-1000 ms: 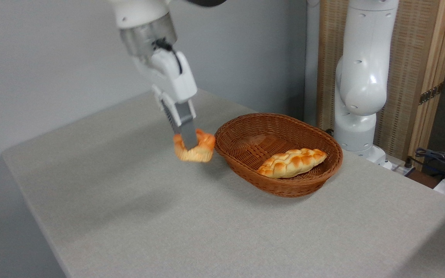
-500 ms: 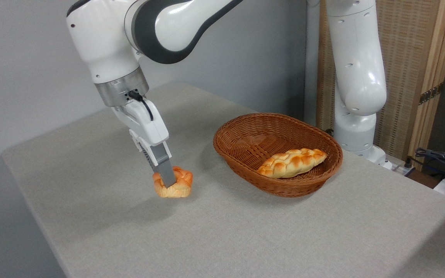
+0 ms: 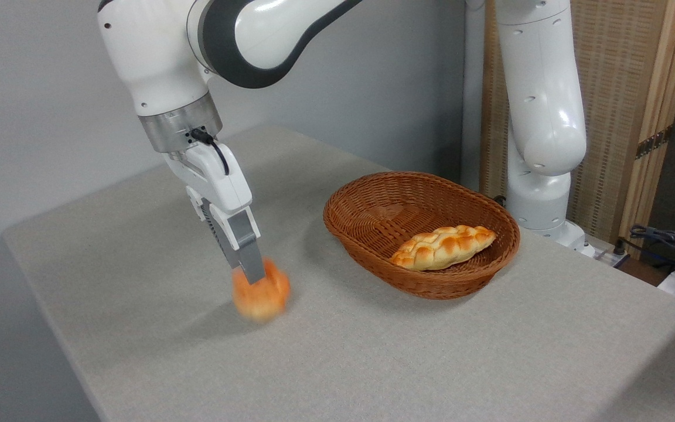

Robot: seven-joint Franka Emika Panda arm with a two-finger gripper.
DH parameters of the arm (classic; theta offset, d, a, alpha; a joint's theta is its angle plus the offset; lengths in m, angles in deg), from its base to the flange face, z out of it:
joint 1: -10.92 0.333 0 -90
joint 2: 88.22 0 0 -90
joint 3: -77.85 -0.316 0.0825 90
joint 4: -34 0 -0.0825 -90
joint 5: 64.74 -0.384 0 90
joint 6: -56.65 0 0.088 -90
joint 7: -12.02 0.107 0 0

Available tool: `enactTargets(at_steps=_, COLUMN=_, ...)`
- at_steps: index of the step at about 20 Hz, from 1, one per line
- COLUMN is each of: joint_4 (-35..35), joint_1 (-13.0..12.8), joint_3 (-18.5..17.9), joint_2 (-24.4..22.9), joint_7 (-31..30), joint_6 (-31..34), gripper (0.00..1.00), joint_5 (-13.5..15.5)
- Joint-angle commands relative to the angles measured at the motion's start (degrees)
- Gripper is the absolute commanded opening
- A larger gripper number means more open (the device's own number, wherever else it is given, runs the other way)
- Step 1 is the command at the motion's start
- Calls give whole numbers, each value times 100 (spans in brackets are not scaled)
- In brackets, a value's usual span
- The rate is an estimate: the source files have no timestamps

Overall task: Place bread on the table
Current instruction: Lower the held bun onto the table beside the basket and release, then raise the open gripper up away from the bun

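Note:
The bread (image 3: 260, 296) is a small orange-golden bun, blurred by motion, just below my fingertips and falling towards the grey-beige table (image 3: 372, 363). My gripper (image 3: 252, 274) points down and to the right over the bun's top. Its near finger (image 3: 244, 249) is sharp while the bun is smeared, so the bun is loose from the jaws. The far finger is partly hidden behind the near one. The bun's underside is too blurred to read.
A brown oval wicker basket (image 3: 372, 193) stands to the right of the bun and holds a longer braided golden loaf (image 3: 443, 246). The arm's white base (image 3: 539, 176) rises behind the basket. Cables (image 3: 671, 243) lie at the far right edge.
The gripper carried the bun from beside the basket down and left towards the table. In the last half second the bun slipped lower than the fingertips and blurred, while the wrist lifted slightly.

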Motion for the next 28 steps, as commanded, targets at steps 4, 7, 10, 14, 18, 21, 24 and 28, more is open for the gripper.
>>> enactTargets(at_steps=4, joint_4=-22, joint_1=11, joint_3=10, joint_2=-57, joint_7=-28, joint_6=10, gripper=100, joint_5=116)
enactTargets(at_steps=7, joint_4=-40, joint_1=220, joint_3=71, joint_2=-249, joint_7=-28, joint_6=2, gripper=100, joint_5=186)
enactTargets(at_steps=10, joint_4=-119, joint_1=1141, joint_3=860, joint_2=-627, joint_7=-36, joint_6=11, gripper=100, joint_5=379)
enactTargets(at_steps=14, joint_4=-338, joint_1=2838, joint_3=2574, joint_2=-988, joint_7=-19, joint_6=317, gripper=100, joint_5=292)
enactTargets(at_steps=18, joint_4=-602, joint_1=3412, joint_3=3007, joint_2=-1050, joint_7=8, joint_6=564, gripper=100, joint_5=362)
enactTargets(at_steps=21, joint_4=-734, joint_1=3430, joint_3=2981, joint_2=-1094, joint_7=25, joint_6=757, gripper=100, joint_5=380)
enactTargets(at_steps=24, joint_4=-743, joint_1=3430, joint_3=2972, joint_2=-1103, joint_7=43, joint_6=968, gripper=100, joint_5=371)
enactTargets(at_steps=28, joint_4=-752, joint_1=3438, joint_3=2989, joint_2=-1103, joint_7=191, joint_6=1092, gripper=100, joint_5=362)
